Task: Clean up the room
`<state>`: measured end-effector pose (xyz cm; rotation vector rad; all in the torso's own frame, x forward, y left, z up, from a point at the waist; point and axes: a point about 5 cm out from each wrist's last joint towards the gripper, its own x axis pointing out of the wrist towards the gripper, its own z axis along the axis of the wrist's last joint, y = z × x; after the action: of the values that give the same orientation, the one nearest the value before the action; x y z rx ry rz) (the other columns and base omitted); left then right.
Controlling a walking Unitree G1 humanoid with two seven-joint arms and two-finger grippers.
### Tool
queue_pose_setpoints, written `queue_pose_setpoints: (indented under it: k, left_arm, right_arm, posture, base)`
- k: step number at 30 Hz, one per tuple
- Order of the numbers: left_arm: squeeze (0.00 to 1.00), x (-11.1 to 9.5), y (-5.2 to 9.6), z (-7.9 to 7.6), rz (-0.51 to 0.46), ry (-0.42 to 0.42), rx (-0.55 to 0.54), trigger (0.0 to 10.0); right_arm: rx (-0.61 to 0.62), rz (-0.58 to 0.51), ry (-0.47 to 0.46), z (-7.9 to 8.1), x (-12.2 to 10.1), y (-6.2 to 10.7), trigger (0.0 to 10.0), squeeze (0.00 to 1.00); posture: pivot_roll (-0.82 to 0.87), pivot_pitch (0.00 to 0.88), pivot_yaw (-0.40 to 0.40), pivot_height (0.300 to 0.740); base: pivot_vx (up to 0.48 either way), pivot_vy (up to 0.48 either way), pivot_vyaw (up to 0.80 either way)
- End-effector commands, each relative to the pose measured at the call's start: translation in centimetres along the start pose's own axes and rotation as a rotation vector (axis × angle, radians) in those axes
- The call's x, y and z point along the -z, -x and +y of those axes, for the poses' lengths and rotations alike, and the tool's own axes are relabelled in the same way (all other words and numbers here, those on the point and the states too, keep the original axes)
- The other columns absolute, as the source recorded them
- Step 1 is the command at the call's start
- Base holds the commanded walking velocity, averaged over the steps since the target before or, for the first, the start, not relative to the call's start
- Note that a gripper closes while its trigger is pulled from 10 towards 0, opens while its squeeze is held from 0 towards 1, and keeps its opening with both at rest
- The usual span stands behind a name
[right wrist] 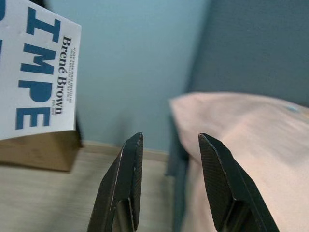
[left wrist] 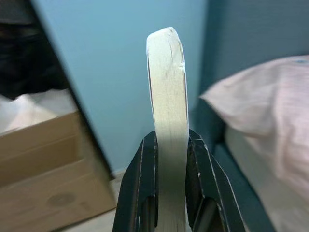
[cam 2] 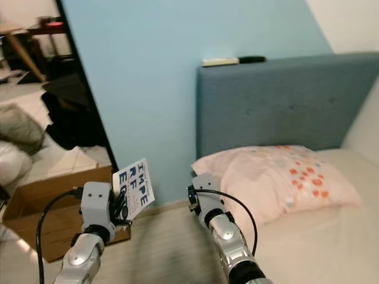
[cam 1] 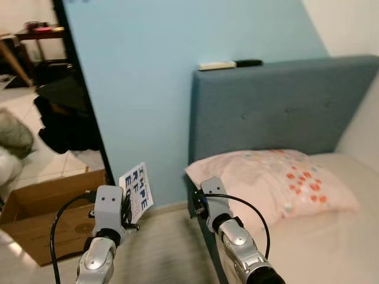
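Left pincer [left wrist: 170,159]: we see it clamped on the white paperback book with blue lettering [cam 1: 136,191], fingers [left wrist: 142,188] pressing both covers, page edge facing the wrist camera.
Hold: we judge the upright, raised grip keeps the book clear of the floor while it is carried to wherever it belongs.
Right pincer [right wrist: 169,159]: fingers apart, nothing between them, pointed at the gap between the light blue wall [cam 1: 148,89] and the bed; we take it as free for the next item.
Book position: in the air, to the right of the open brown cardboard box [cam 1: 41,219], near the pink spotted pillow [cam 1: 278,183] on the bed with the grey-blue padded headboard [cam 1: 284,106].
Writing: cover reads "Brené Brown"; large blue letters "IMPE", partly cut off.
Headboard top: a pale flat object [cam 1: 217,65] and a dark one; too small to identify.
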<state>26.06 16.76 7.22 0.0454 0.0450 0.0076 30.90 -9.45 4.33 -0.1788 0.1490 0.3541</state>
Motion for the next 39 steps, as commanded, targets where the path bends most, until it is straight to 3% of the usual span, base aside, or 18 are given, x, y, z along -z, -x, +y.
queue_pose_setpoints:
  k: [1, 26, 39]
  left_arm:
    - [0.00, -0.7, -0.2, -0.1, -0.041, -0.013, 0.008, 10.0]
    - [0.00, -0.5, -0.8, 0.0, -0.026, -0.035, 0.023, 10.0]
    - [0.00, -0.3, -1.0, 1.5, -0.011, -0.054, -0.082, 10.0]
  right_arm:
    - [0.008, 0.022, -0.022, 0.0, 0.5, 0.2, 10.0, 0.00]
    - [0.010, 0.060, -0.065, -0.2, 1.0, 0.3, 10.0, 0.00]
    - [-0.001, 0.075, -0.067, -0.1, 1.3, 0.5, 10.0, 0.00]
  posture:
    - [0.01, 0.000, -0.004, 0.740]
    - [0.00, 0.000, 0.003, 0.740]
    - [0.00, 0.000, 0.002, 0.740]
  base:
    - [0.000, 0.000, -0.80]
    - [0.000, 0.000, -0.80]
    - [0.000, 0.000, -0.80]
